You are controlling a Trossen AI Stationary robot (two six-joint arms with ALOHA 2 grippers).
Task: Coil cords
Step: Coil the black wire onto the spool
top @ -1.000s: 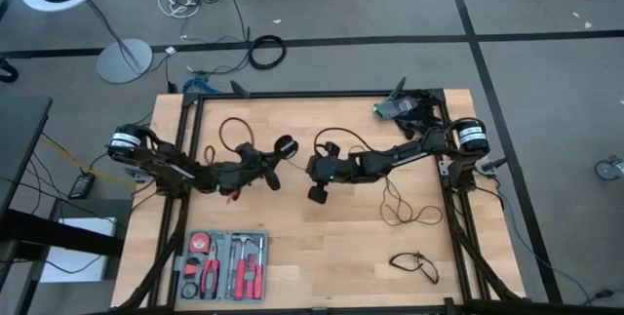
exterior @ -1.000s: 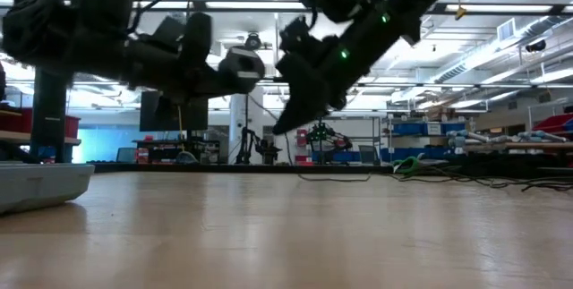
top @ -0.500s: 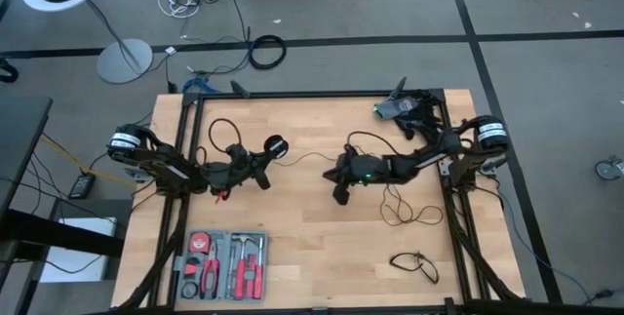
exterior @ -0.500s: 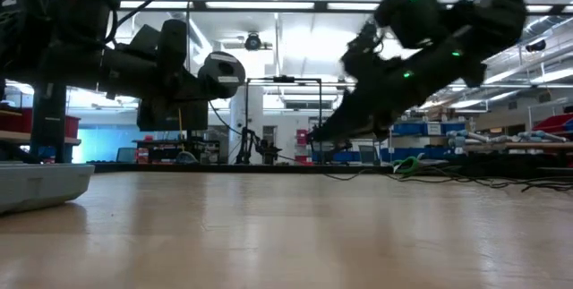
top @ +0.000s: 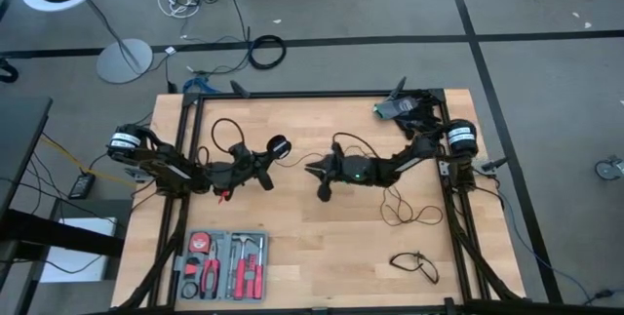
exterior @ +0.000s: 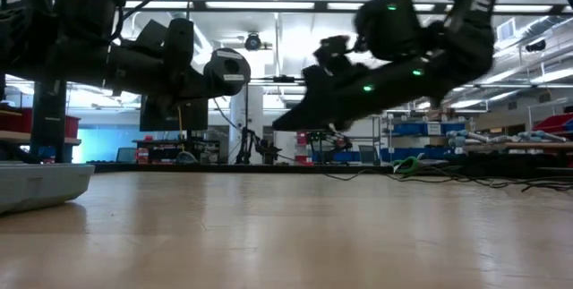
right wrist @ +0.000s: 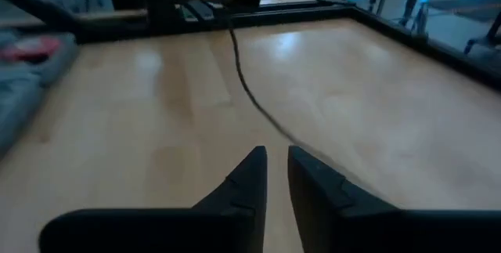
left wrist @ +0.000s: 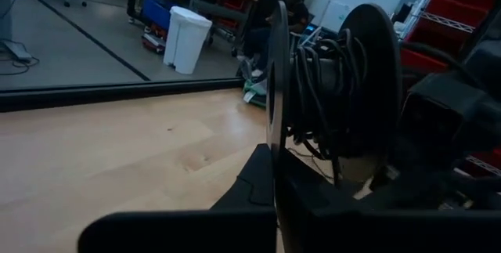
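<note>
Two dark robot arms meet over the middle of the light wooden table (top: 322, 247), with thin black cords between them.

The left gripper (top: 261, 162), left of the middle in the high view, holds a round black spool (left wrist: 368, 88) with thin black cord wound on it (its disc (top: 278, 146) has a pale centre), fingers closed on it. A thin black cord (top: 297, 159) runs from the disc toward the right gripper (top: 314, 170), whose fingers (right wrist: 246, 176) sit close together with a small gap; whether they pinch the cord cannot be told. Another loose black cord (top: 408, 213) lies at the right side of the table. A grey tray of red tools (top: 224, 264) sits at the lower left.
</note>
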